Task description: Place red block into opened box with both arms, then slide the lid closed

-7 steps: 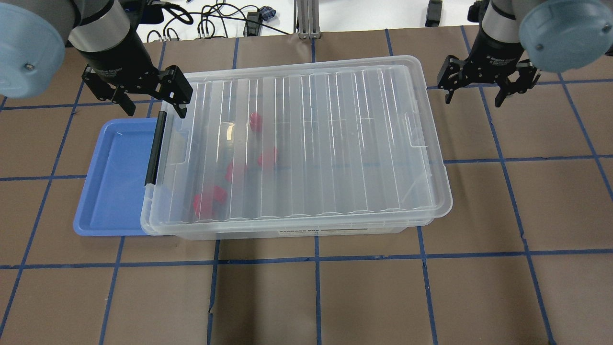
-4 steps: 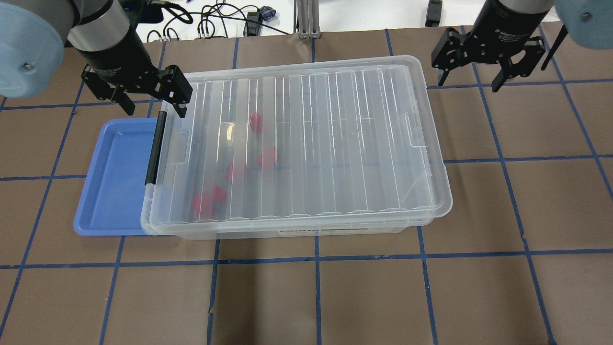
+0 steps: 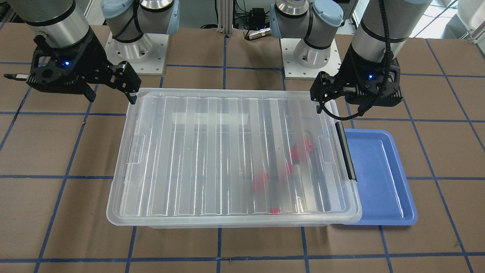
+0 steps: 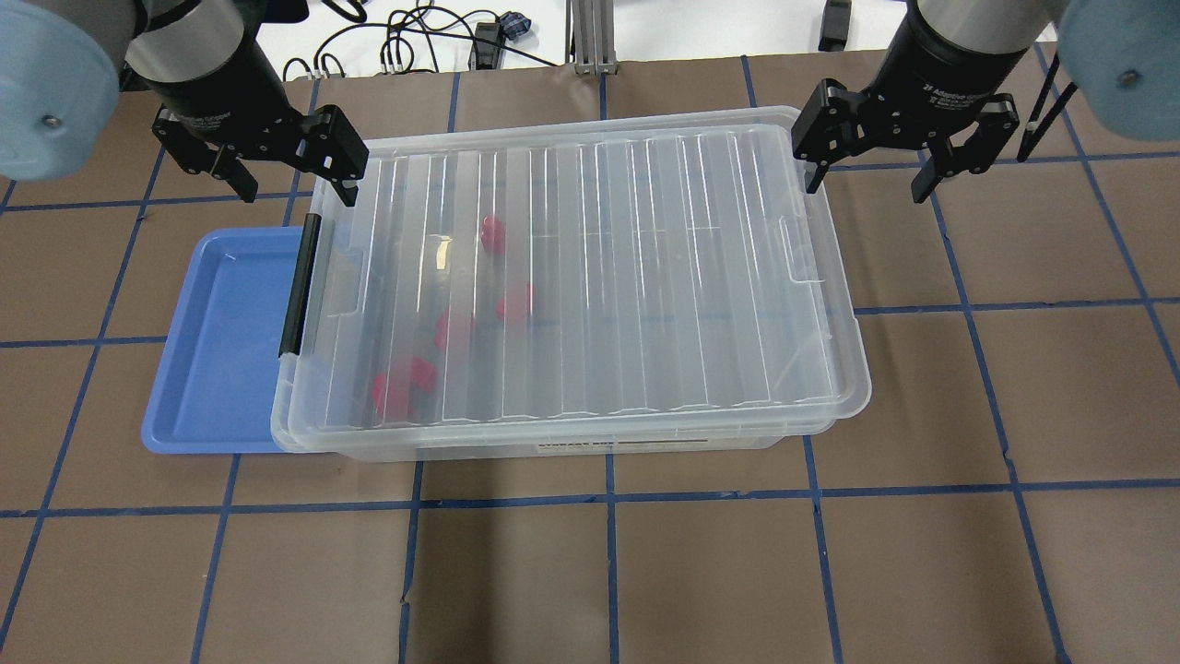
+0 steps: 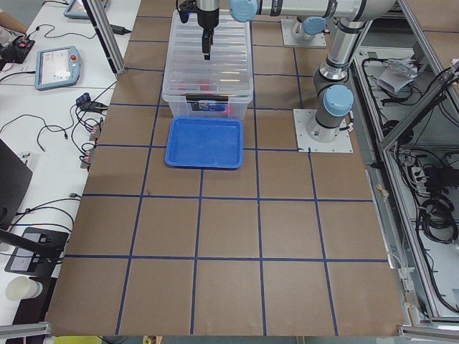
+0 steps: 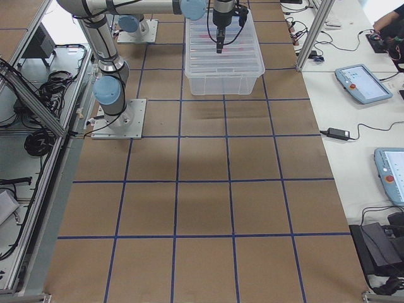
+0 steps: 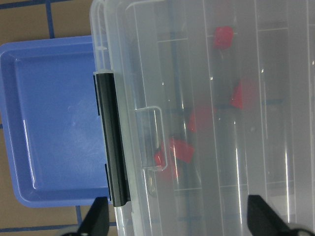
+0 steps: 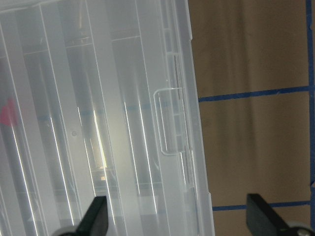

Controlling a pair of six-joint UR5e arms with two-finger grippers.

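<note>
The clear box [image 4: 572, 449] stands mid-table with the ribbed lid [image 4: 636, 277] lying over it. Several red blocks [image 4: 493, 234] show blurred through the lid, toward the latch end [image 7: 224, 37]. The black latch bar [image 4: 297, 284] runs along the box's left short end. My left gripper [image 4: 297, 192] hangs open above the far left corner, holding nothing [image 7: 179, 222]. Open and empty too, my right gripper [image 4: 867, 187] hovers at the far right corner, one finger over the lid's edge and the other over the table [image 8: 179, 222].
A blue tray [image 4: 217, 350] lies against the box's latch end, partly tucked under it. Cables and a metal post sit beyond the table's far edge. Brown table surface with blue tape lines spreads in front of and to the right of the box.
My right gripper has swung left, from out over the table to the box's far right corner. The left gripper has shifted slightly toward the far edge. Lid and blocks are unmoved.
</note>
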